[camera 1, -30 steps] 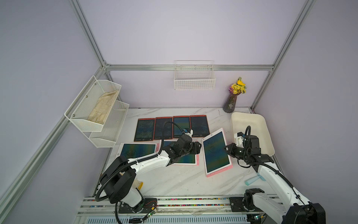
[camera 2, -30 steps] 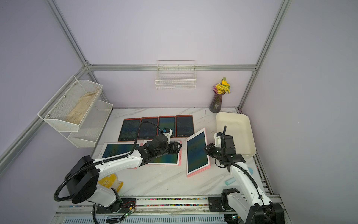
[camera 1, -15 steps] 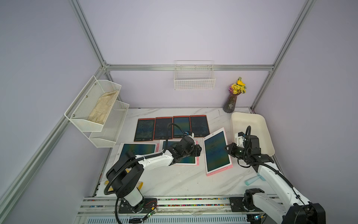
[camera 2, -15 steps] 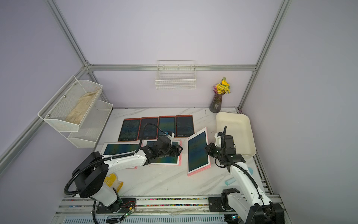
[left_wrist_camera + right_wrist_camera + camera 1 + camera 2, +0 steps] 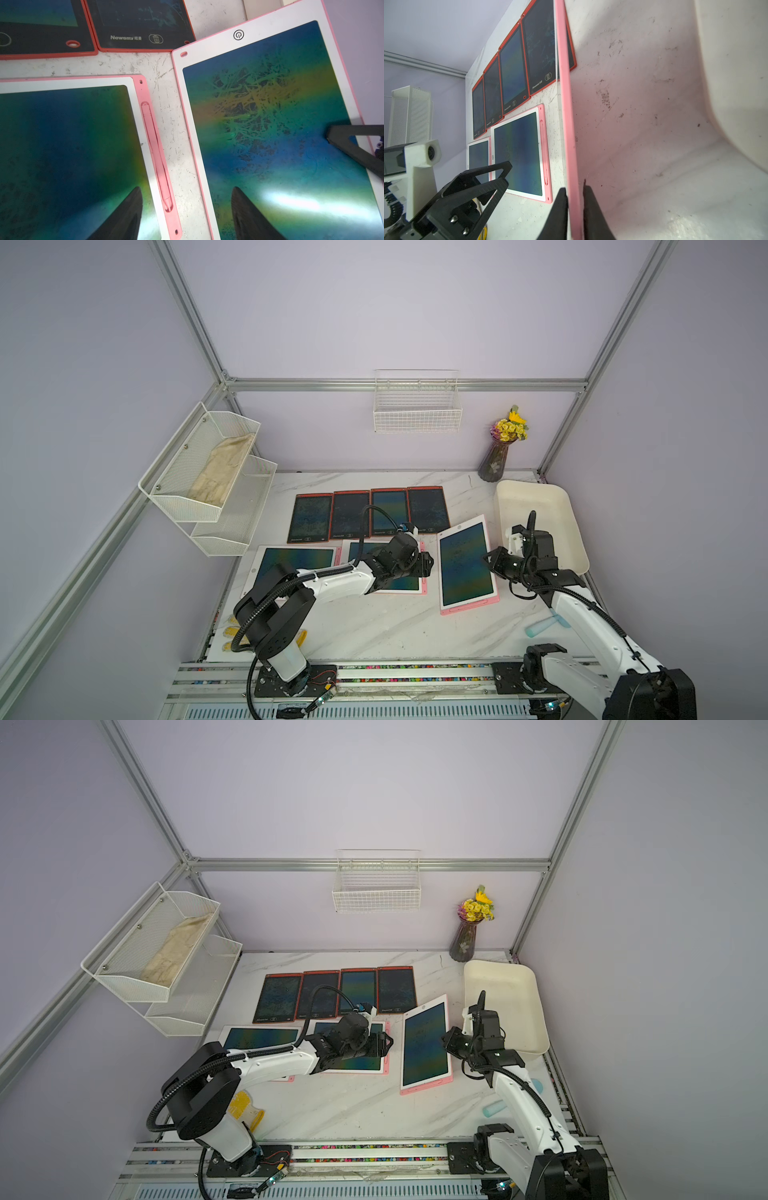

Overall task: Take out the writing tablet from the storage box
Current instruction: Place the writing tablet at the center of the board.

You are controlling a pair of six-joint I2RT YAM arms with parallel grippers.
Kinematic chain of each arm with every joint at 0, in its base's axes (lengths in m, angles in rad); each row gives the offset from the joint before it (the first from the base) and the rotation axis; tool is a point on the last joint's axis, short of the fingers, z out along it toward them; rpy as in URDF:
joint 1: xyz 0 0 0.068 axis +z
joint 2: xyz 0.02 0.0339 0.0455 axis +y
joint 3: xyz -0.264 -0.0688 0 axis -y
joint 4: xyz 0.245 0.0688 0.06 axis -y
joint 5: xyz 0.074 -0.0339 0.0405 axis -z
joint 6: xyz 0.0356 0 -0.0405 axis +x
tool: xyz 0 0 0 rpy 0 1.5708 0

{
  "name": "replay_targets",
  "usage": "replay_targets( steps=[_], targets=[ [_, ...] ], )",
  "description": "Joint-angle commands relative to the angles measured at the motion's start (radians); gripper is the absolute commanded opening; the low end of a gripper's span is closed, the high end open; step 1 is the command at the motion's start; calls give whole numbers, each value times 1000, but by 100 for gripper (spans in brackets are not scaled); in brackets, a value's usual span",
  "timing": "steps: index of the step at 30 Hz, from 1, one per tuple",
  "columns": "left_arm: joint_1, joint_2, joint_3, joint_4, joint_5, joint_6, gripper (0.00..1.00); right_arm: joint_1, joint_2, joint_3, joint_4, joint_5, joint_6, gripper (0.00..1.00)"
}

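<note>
One white marble-patterned tabletop (image 5: 374,630) is carrying everything, with the shallow cream-white plastic storage box (image 5: 540,506) sitting at its far right corner. The white-faced, pink-backed writing tablet (image 5: 465,564) is being held tilted outside the box, just beside its left wall. Its long axis is running from the near edge toward the back wall, and its button end is pointing away from the robot. Its far left corner is covering the near corner of a red-framed dark tablet (image 5: 428,510). The right gripper (image 5: 491,562) is clasping the writing tablet's right long edge, jaws narrow, one on each face. The left gripper (image 5: 428,565) is hovering with jaws standing wide over the gap between this tablet and a pink-framed tablet (image 5: 62,155) lying flat. The left wrist view is showing the round button mark (image 5: 238,34) and the scribbles on the screen. Only the right wrist view is showing the writing tablet (image 5: 568,104) edge-on, between the two dark fingers.
</note>
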Motion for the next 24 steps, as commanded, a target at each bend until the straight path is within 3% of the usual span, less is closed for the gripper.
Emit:
replay_targets(
  steps=[1, 10, 16, 24],
  targets=[
    [-3, 13, 80, 46, 22, -4, 67, 4, 9, -6, 4, 23, 10, 22],
    [-2, 31, 85, 58, 33, -11, 67, 4, 27, -7, 3, 63, 25, 38],
    [-2, 32, 80, 65, 37, -13, 67, 4, 54, -13, 23, 73, 27, 35],
    [-4, 61, 81, 91, 72, -28, 67, 4, 61, -13, 26, 100, 38, 40]
  ],
)
